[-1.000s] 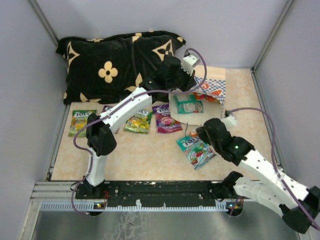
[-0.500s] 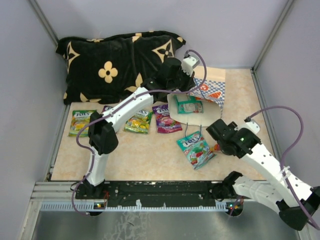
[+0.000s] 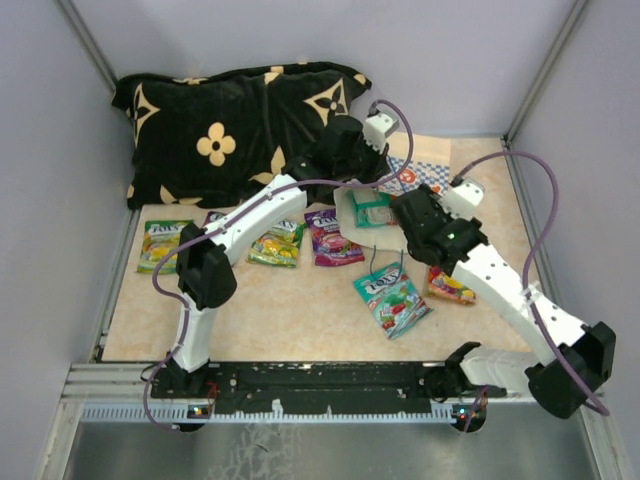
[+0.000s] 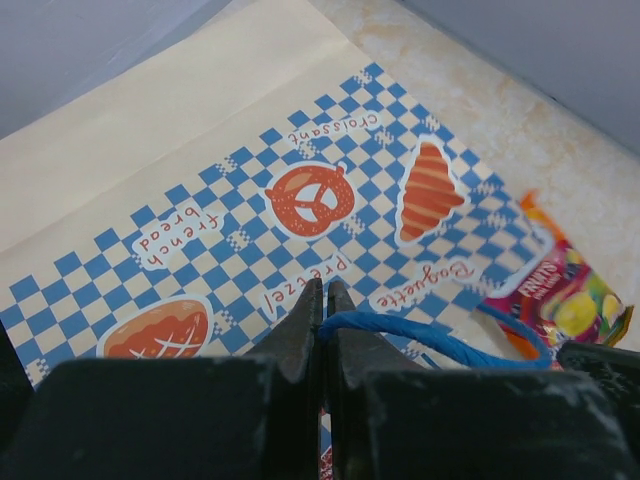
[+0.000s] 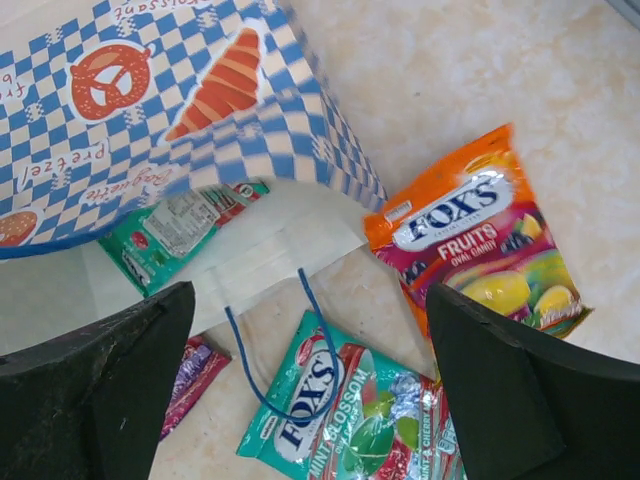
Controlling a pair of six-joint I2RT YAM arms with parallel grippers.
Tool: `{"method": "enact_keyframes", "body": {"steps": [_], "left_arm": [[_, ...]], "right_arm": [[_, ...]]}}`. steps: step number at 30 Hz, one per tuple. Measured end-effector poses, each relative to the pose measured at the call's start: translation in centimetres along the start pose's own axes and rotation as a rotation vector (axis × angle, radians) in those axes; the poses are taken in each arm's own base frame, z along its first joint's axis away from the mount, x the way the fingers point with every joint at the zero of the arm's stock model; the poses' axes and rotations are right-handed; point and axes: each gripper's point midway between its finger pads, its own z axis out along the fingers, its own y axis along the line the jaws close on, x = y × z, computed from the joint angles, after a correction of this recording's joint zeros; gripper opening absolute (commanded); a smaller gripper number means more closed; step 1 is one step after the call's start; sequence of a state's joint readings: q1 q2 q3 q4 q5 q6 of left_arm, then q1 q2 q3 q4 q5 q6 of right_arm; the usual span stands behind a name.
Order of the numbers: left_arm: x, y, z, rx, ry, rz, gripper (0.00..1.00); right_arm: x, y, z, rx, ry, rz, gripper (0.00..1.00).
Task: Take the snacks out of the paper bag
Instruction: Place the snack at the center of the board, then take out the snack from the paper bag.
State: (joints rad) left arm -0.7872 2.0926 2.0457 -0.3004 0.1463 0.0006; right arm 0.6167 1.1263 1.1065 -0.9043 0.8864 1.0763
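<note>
Orange packet (image 3: 451,287) released onto beige tabletop (image 3: 290,320); grey walls (image 3: 470,60).

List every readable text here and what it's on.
"croissant" – paper bag
"french bread" – paper bag
"Pretzel" – paper bag
"Baguette" – paper bag
"FOX'S FRUITS OVAL CANDY" – orange packet
"FOX'S MINT BLOSSOM" – teal packet
Green packet at the bag's mouth: print too small to read.

Soft, even, fairly bright light from above; faint shadows on the bench (image 3: 300,315). The glossy orange packet (image 5: 470,240) glints slightly. Close black jaws look blurred (both wrist views); farther surfaces stay sharp.
</note>
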Motion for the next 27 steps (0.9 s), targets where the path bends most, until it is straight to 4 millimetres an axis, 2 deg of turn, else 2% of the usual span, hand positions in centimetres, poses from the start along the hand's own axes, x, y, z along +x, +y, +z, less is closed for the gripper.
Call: {"method": "enact_keyframes", "body": {"steps": [3, 6, 8, 12, 17, 18, 20, 23, 27], "left_arm": [[0.0, 0.3, 0.0, -0.013, 0.000, 0.005, 0.00], [0.1, 0.8, -0.1, -0.028, 0.004, 0.006, 0.00], [0.2, 1.2, -0.1, -0.037, 0.008, 0.005, 0.00], [0.3, 1.6, -0.2, -0.044, 0.014, 0.002, 0.00], [0.3, 1.6, -0.2, -0.043, 0.014, -0.006, 0.00], [0.4, 1.6, -0.2, -0.042, 0.015, -0.009, 0.00], [0.4, 1.5, -0.2, -0.040, 0.017, -0.013, 0.00], [0.5, 1.4, -0.2, -0.034, 0.020, -0.018, 0.00], [0.6, 1.1, -0.3, -0.016, 0.024, -0.025, 0.00]], "right_arm": [[0.3, 2.0, 0.7, -0.060, -0.004, -0.030, 0.98], [1.3, 4.1, 0.1, -0.270, -0.003, -0.013, 0.93], [2.7, 3.9, -0.7, -0.406, -0.008, 0.022, 0.88], [6.6, 3.0, -0.7, -0.536, 0.011, 0.095, 0.86], [13.7, 4.8, -0.2, -0.621, 0.102, 0.115, 0.86], [14.4, 5.1, 0.0, -0.626, 0.112, 0.127, 0.86], [15.0, 6.0, 0.4, -0.641, 0.113, 0.199, 0.86], [14.4, 8.1, 0.8, -0.663, 0.095, 0.351, 0.86], [13.7, 9.6, 2.2, -0.632, 0.098, 0.591, 0.83]]}}
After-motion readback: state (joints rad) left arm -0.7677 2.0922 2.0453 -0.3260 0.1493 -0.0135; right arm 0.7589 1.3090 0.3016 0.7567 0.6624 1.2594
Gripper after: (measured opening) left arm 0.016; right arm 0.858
